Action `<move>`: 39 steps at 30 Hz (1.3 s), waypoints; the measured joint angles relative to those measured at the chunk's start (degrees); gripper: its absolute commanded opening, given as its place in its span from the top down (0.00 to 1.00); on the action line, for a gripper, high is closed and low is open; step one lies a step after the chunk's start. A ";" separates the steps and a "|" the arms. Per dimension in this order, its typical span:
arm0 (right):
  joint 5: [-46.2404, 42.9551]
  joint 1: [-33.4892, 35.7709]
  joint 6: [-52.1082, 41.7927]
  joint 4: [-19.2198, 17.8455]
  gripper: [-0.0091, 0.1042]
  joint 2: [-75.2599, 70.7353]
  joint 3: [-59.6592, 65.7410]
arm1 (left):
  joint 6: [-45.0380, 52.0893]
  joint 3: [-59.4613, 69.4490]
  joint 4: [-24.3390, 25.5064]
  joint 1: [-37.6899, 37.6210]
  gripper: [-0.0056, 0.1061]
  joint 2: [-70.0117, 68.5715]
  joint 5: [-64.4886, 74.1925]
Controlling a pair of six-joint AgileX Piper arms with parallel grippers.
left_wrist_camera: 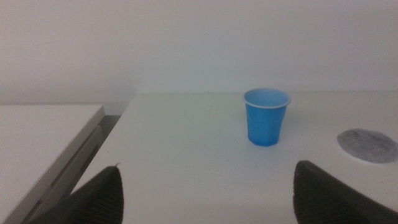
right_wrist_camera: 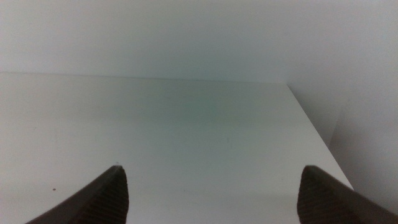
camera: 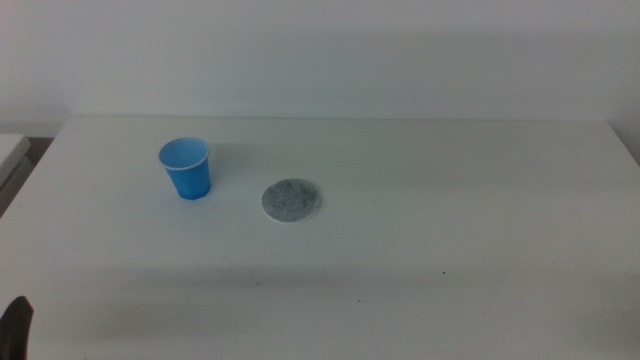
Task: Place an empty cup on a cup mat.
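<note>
A plain, bare indoor test space, looking like a lab bench setup. A wide white table point(camera: 420, 230) is sitting against a blank white wall point(camera: 330, 50). Beside the table's left edge, 1 lower white surface point(left_wrist_camera: 37, 134) is standing, separated by a narrow dark gap. No decoration is showing anywhere.

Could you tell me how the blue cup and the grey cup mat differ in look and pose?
The cup is bright blue plastic; the cup mat is speckled grey with a thin white edge. The cup stands upright and tapers toward its base, while the cup mat lies flat as a thin disc. The cup is hollow and empty; the cup mat is solid. Both are round and sit apart on the white table, untouched.
</note>
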 measured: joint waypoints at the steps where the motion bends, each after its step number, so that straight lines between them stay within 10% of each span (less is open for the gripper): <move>1: 0.00 0.00 0.00 0.00 0.10 0.00 0.00 | 0.00 -0.57 0.00 0.00 0.11 0.14 0.68; 23: 0.00 0.00 0.00 0.00 0.10 0.00 0.00 | 0.00 -78.34 -2.86 -0.11 0.11 78.70 46.07; 39: 0.00 0.00 0.00 0.00 0.10 0.00 0.00 | 0.00 -101.89 -5.35 -3.21 0.11 116.36 49.97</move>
